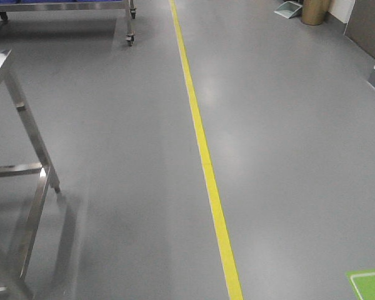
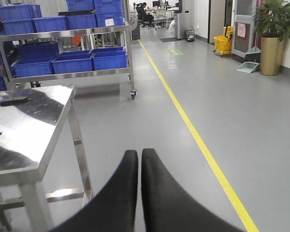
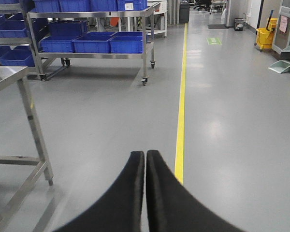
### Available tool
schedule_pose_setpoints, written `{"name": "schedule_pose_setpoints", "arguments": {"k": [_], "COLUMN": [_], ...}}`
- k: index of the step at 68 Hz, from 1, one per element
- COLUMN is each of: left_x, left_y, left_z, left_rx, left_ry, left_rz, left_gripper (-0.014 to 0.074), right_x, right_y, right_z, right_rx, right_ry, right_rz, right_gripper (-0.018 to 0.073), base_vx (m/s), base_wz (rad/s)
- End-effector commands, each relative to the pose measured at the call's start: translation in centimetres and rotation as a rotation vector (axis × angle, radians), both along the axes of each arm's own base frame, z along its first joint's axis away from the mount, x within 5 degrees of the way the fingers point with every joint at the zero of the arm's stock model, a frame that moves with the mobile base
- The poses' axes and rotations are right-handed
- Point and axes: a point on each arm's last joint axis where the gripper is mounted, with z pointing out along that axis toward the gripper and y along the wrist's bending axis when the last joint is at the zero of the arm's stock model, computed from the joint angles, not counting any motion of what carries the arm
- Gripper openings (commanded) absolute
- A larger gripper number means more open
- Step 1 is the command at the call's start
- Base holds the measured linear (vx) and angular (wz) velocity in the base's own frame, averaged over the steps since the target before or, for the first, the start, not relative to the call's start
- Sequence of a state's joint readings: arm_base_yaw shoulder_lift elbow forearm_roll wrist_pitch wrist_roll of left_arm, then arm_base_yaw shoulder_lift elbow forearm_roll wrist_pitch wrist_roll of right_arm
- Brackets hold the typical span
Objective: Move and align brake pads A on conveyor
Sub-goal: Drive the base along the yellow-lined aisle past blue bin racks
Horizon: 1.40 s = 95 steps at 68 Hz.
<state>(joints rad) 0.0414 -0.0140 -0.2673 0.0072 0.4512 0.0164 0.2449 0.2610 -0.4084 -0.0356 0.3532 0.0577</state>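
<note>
The conveyor is out of view in every frame. In the left wrist view a small flat dark oblong piece (image 2: 13,100) lies on the steel table top (image 2: 38,125); it may be one of the brake pads A, but it is too small to tell. My left gripper (image 2: 140,153) hangs shut over bare grey floor, right of that table, with nothing between its black fingers. My right gripper (image 3: 145,153) is also shut and empty, held above the floor just left of the yellow line (image 3: 181,116). Neither gripper shows in the front view.
A steel table frame (image 1: 34,169) stands at the left. Wheeled steel racks with blue bins (image 3: 94,43) stand further ahead on the left. A yellow floor line (image 1: 203,156) runs down the aisle. At the far right are a potted plant (image 2: 275,34), a dustpan (image 2: 248,67) and a yellow mop bucket (image 2: 223,43).
</note>
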Motion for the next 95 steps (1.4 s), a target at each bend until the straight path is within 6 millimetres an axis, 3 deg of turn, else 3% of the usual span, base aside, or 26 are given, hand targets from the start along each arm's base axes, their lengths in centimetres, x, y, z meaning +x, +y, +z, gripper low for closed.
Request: {"name": "schedule_pose_setpoints", "arguments": {"k": [1,95], "left_x": [-0.40,-0.40], "left_y": [-0.05,-0.05], "left_z": [1.45,1.44], "left_rx": [-0.007,-0.007], "left_ry": [-0.110,-0.109], "left_rz": [-0.005,-0.005], "left_gripper": [-0.0006,-0.0006], "right_x": [0.05,0.05], "right_y": [0.00,0.00], "right_z": [1.49,1.49], "right_rx": [0.015,0.015], "right_ry": [-0.091,-0.091], "right_rz": [-0.002,-0.002], "right_gripper": [-0.0006,-0.0006], "base_vx": [0.59,0.56], "base_wz": [-0.03,0.04]}}
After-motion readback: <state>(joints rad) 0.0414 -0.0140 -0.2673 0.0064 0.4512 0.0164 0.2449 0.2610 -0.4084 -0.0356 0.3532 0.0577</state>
